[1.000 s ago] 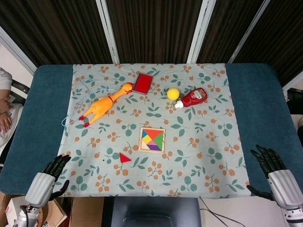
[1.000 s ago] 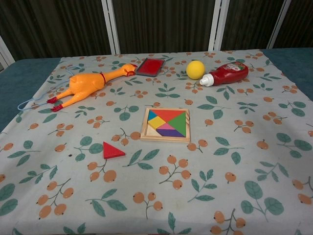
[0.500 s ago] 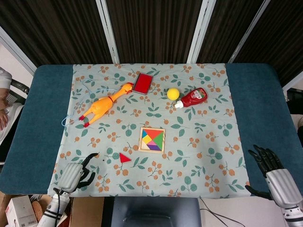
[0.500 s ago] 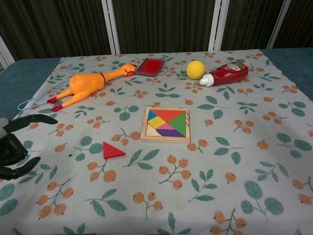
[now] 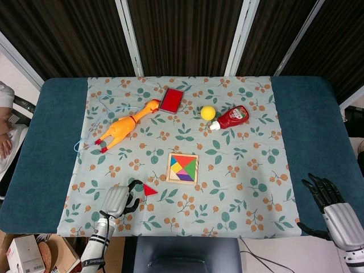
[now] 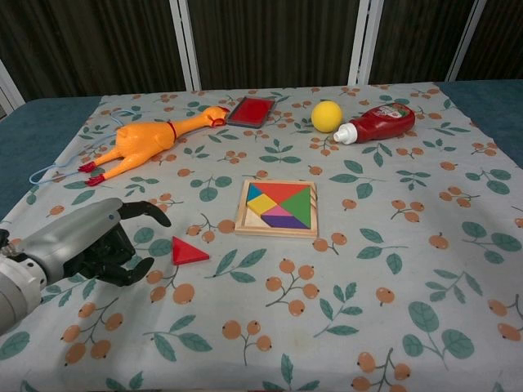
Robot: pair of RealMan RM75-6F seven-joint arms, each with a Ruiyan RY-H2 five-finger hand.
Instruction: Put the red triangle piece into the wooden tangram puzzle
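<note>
The red triangle piece (image 5: 150,190) (image 6: 188,251) lies flat on the floral cloth, left of and nearer than the wooden tangram puzzle (image 5: 182,168) (image 6: 277,207). The puzzle tray holds several coloured pieces. My left hand (image 5: 119,200) (image 6: 96,242) hovers just left of the triangle, fingers apart and curved toward it, holding nothing and not touching it. My right hand (image 5: 331,206) sits open at the table's near right corner, far from both; it shows only in the head view.
A rubber chicken (image 5: 124,125) (image 6: 149,141) with a blue cord lies at the back left. A red flat box (image 5: 171,99), a yellow ball (image 5: 207,112) and a ketchup bottle (image 5: 232,118) line the back. A person's hand (image 5: 5,142) is at the left edge.
My left hand has moved right across the cloth from the table's near left corner to just beside the red triangle. The right hand has barely shifted.
</note>
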